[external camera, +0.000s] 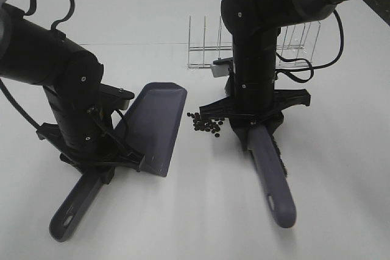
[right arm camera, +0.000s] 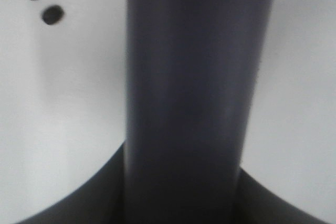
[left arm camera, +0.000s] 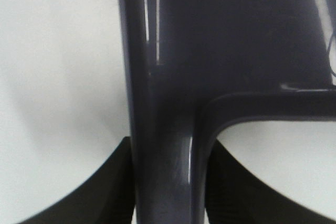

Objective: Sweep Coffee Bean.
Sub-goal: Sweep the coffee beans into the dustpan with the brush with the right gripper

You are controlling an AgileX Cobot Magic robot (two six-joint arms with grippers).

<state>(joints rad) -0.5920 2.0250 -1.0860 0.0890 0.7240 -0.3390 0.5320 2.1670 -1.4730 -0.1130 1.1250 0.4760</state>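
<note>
A small heap of dark coffee beans (external camera: pixel 206 124) lies on the white table between the dustpan and the brush; a few beans (right arm camera: pixel 52 14) show in the right wrist view. My left gripper (external camera: pixel 100 159) is shut on the handle of the grey-purple dustpan (external camera: pixel 155 127), whose open edge faces the beans; the handle (left arm camera: pixel 163 145) sits between the fingers (left arm camera: pixel 105 192). My right gripper (external camera: pixel 256 127) is shut on the grey-purple brush (external camera: pixel 271 175), just right of the beans; its handle (right arm camera: pixel 199 93) fills the right wrist view. Black bristles (external camera: pixel 279 153) show along the brush's right side.
A clear wire rack (external camera: pixel 244 50) stands on the table behind the beans and behind the right arm. A black cable (external camera: pixel 317 68) loops beside the right arm. The white table (external camera: pixel 201 211) stretches toward the front.
</note>
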